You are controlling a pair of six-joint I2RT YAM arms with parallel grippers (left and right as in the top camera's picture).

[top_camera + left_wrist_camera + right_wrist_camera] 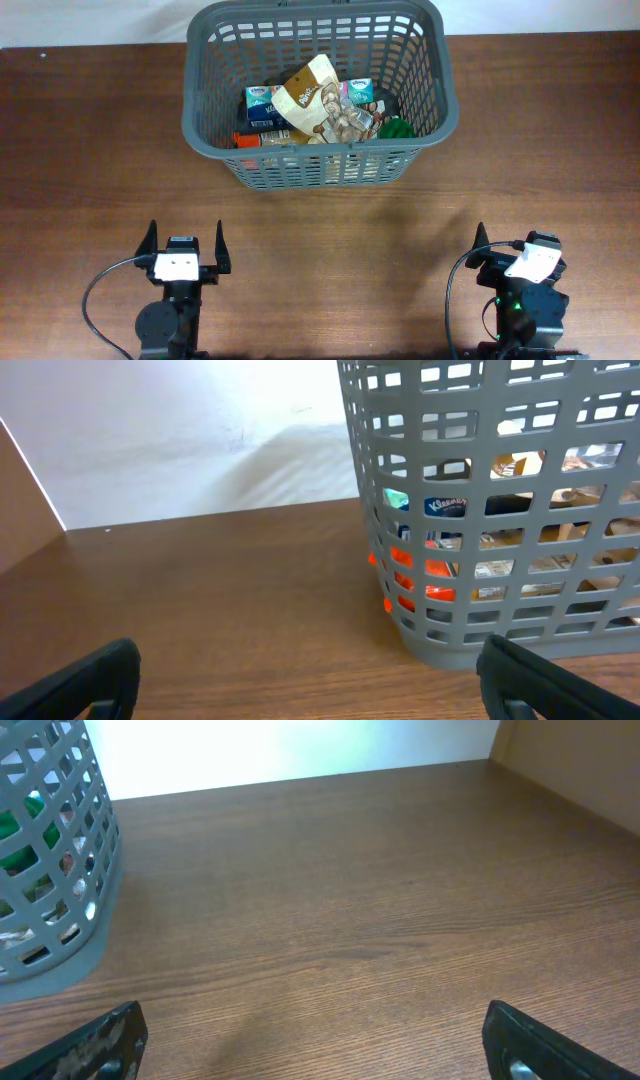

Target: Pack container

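Overhead, snack bag (310, 97) tops boxes (262, 101) inside the container (320, 170).

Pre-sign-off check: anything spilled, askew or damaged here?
Nothing stands out. The container sits upright on the table, packs piled loosely inside, none spilled outside. Left gripper and right gripper are open, apart from it.

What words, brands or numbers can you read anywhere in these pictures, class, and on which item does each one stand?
"Kleenex": on the blue tissue pack, seen through the slotted wall of the container in the left wrist view.
Tan pouch: its print is too blurred to read.
Teal box beside the pouch: its logo is too small to read from overhead.
Orange pack: no text can be made out.
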